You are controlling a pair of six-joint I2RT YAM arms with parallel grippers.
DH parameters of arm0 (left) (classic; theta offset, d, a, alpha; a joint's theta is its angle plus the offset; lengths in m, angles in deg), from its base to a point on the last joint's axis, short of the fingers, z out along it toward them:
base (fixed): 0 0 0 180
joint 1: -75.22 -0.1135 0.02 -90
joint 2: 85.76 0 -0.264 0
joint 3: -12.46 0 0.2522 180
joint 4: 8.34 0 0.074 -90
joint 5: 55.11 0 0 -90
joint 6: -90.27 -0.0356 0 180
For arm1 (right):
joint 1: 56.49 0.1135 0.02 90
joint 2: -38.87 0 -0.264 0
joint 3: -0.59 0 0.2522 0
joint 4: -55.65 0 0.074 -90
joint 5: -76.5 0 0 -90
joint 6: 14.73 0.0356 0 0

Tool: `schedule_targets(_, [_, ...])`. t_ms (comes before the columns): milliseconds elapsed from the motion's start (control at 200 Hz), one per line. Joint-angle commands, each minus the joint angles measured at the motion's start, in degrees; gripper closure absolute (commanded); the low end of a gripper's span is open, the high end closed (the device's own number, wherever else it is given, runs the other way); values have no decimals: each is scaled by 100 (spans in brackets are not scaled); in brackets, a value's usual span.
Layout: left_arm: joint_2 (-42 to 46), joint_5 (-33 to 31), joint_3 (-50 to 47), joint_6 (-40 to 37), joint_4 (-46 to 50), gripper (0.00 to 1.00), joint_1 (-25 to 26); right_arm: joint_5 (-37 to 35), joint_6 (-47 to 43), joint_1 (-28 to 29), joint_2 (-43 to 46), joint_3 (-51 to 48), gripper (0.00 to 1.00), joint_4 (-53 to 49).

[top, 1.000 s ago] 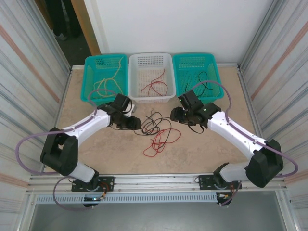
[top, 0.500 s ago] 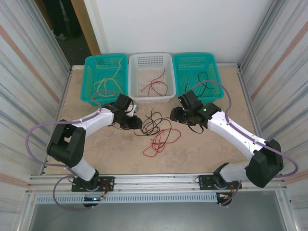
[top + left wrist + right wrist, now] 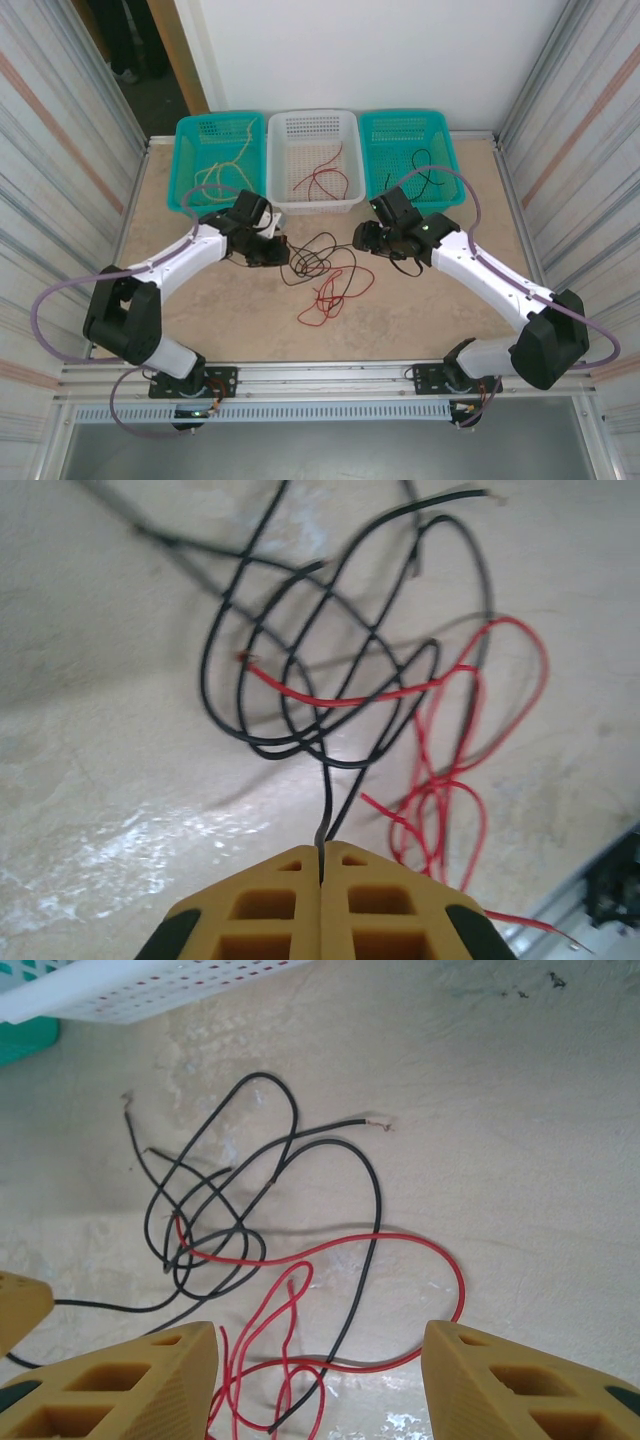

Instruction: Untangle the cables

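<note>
A tangle of black cable (image 3: 312, 258) and red cable (image 3: 330, 292) lies on the table's middle. My left gripper (image 3: 279, 256) sits at the tangle's left edge. Its yellow jaws (image 3: 322, 858) are shut partway along a black cable (image 3: 328, 800), which runs from them into the black loops (image 3: 300, 670). A red cable (image 3: 440, 780) crosses those loops. My right gripper (image 3: 358, 240) hovers at the tangle's right edge, open (image 3: 320, 1355). Black cable (image 3: 375, 1190) and red cable (image 3: 400, 1241) lie on the table beneath its jaws, untouched.
Three baskets line the far edge. The left teal basket (image 3: 176, 170) holds yellow cables (image 3: 215, 175). The white basket (image 3: 313, 205) holds a red cable (image 3: 325, 180), and the right teal basket (image 3: 405, 114) a black one (image 3: 420, 170). Metal walls stand at both sides.
My left gripper has shut on the black cable and risen slightly. The right arm has stayed put.
</note>
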Motion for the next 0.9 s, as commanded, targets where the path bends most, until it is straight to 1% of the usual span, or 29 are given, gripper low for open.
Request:
schedule_targets(0, [395, 879, 588, -248, 268, 100, -7, 36, 103, 94, 158, 147, 44, 25])
schedule_targets(80, [434, 1444, 1051, -369, 464, 100, 2, 180, 127, 129, 166, 148, 43, 169])
schedule_targets(225, [550, 1905, 1674, -488, 612, 100, 79, 517, 226, 148, 168, 146, 38, 656])
schedule_targets(291, [637, 2000, 1881, -513, 608, 100, 139, 628, 260, 152, 107, 204, 35, 796])
schedule_targets(426, [794, 2396, 2300, -602, 625, 100, 221, 928, 305, 157, -43, 332, 31, 1077])
schedule_targets(556, [913, 2387, 2690, -549, 561, 100, 204, 1238, 407, 195, -138, 248, 30, 1438])
schedule_targets(646, [966, 2461, 2849, -352, 188, 100, 204, 1208, 423, 273, -282, 168, 31, 1454])
schedule_targets(782, [1050, 2482, 2927, 212, -777, 100, 105, 1190, 594, 342, -420, -144, 36, 1513])
schedule_targets(897, [1081, 2481, 2964, 574, -1482, 100, 42, 1064, 705, 418, -412, -369, 37, 1492])
